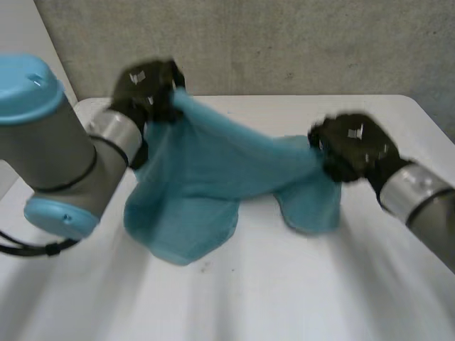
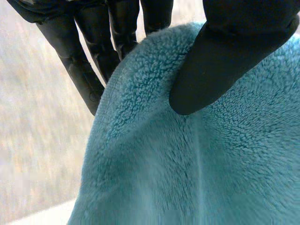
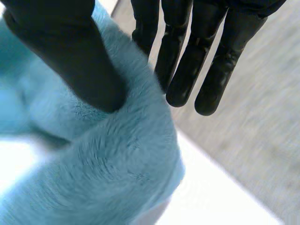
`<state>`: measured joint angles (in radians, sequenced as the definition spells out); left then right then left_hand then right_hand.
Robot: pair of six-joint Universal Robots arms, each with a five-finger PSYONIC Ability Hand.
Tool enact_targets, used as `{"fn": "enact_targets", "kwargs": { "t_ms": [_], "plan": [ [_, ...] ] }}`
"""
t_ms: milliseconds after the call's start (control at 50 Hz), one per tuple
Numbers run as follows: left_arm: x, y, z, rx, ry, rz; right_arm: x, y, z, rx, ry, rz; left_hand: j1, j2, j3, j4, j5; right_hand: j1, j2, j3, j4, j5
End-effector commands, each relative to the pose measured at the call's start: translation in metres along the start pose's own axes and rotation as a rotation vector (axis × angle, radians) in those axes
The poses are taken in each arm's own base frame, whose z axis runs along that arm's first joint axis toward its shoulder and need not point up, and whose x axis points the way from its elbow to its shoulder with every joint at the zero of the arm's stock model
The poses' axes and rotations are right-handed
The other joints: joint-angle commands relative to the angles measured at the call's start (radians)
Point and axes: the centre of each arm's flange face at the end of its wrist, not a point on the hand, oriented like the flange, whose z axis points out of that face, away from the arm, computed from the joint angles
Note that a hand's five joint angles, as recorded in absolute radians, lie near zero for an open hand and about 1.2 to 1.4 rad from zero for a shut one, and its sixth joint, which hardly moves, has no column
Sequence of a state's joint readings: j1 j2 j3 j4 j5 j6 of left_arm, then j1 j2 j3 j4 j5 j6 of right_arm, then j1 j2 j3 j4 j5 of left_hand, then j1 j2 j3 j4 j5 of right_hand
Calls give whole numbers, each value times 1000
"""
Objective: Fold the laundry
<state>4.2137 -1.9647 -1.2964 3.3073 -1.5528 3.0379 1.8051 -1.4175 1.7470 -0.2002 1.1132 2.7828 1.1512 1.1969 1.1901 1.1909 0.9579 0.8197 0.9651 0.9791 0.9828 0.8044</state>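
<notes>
pinching blue towel (image 1: pixel 213 177) between thumb and fingers: left hand (image 1: pixel 146 89), right hand (image 1: pixel 352 145).

Head view, nine o'clock: the left arm (image 1: pixel 53 153) is built as a thick grey cylindrical joint closed by rounded light-blue caps (image 1: pixel 28 89), with a silver-grey wrist band (image 1: pixel 114 131) beyond it. At four o'clock, the right arm (image 1: pixel 426 206) is finished in the same grey and pale metal. The left hand (image 1: pixel 146 89) and right hand (image 1: pixel 353 145) are clad in matt black and marked with small pale patches. The fingers (image 2: pixel 86 75) are slim and segmented; the thumb (image 2: pixel 225 65) is broad and smooth.
</notes>
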Motion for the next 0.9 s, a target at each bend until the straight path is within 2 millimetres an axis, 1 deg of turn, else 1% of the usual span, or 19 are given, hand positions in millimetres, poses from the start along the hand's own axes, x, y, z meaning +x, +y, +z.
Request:
{"fn": "enact_targets", "kwargs": {
  "t_ms": [20, 140, 180, 320, 360, 400, 420, 460, 520, 560, 580, 620, 640, 680, 740, 780, 800, 880, 900],
  "plan": [
    [8, 44, -27, -218, 14, 80, 10, 6, -25, -234, -71, -147, 245, 199, 206, 205, 264, -557, -703, -717, -721, -717],
    [21, 55, -49, -286, 52, 90, 30, -29, -14, -137, -8, -41, 245, 199, 206, 205, 264, -603, -748, -762, -766, -762],
    [27, 54, -68, -318, 70, 93, 45, -50, -5, -67, 23, 48, 245, 199, 206, 205, 264, -600, -745, -759, -763, -759],
    [33, 53, -105, -370, 94, 101, 54, -39, 36, -88, -59, 179, 245, 199, 206, 205, 264, -591, -736, -750, -754, -750],
    [35, 50, -113, -368, 100, 104, 47, -39, 44, -97, -102, 186, 245, 199, 206, 205, 264, -585, -730, -744, -748, -744],
    [37, 42, -130, -353, 111, 108, 18, -40, 59, -128, -211, 198, 245, 199, 206, 205, 264, -579, -725, -739, -742, -738],
    [37, 42, -130, -353, 111, 108, 18, -40, 59, -128, -212, 198, 245, 199, 206, 205, 264, -579, -724, -739, -742, -738],
    [39, 34, -143, -333, 121, 108, -7, -29, 73, -182, -302, 200, 245, 199, 206, 205, 264, -579, -724, -739, -742, -738],
    [39, 32, -149, -330, 126, 108, -18, -22, 79, -205, -340, 183, 245, 199, 206, 205, 264, -579, -724, -739, -742, -738],
    [41, 30, -158, -324, 136, 109, -43, -13, 84, -228, -421, 122, 245, 199, 206, 205, 264, -573, -719, -733, -736, -733],
    [41, 30, -158, -324, 136, 109, -44, -13, 84, -228, -421, 122, 245, 199, 206, 205, 264, -573, -719, -733, -736, -732],
    [43, 33, -165, -346, 147, 112, -72, 0, 87, -256, -503, 63, 245, 199, 206, 205, 264, -562, -707, -721, -725, -721],
    [43, 33, -166, -346, 147, 112, -72, 0, 87, -256, -504, 63, 245, 199, 206, 205, 264, -562, -707, -721, -725, -721],
    [45, 37, -171, -368, 159, 116, -94, 12, 86, -292, -567, 31, 245, 199, 206, 205, 264, -553, -698, -712, -716, -712],
    [45, 38, -173, -377, 158, 117, -102, 19, 86, -313, -588, 19, 245, 199, 206, 205, 264, -520, -666, -680, -684, -680],
    [45, 39, -173, -383, 155, 117, -112, 27, 86, -326, -612, -6, 245, 199, 206, 205, 264, -334, -479, -493, -497, -493],
    [45, 39, -173, -383, 155, 117, -112, 27, 86, -326, -612, -6, 245, 199, 206, 205, 264, -333, -478, -492, -496, -492],
    [42, 37, -167, -371, 144, 123, -111, 22, 91, -298, -605, -29, 245, 199, 206, 205, 264, 106, -40, -54, -57, -53],
    [42, 37, -167, -371, 144, 123, -111, 22, 91, -298, -604, -29, 245, 199, 206, 205, 264, 108, -38, -52, -55, -51]
  ]
}}
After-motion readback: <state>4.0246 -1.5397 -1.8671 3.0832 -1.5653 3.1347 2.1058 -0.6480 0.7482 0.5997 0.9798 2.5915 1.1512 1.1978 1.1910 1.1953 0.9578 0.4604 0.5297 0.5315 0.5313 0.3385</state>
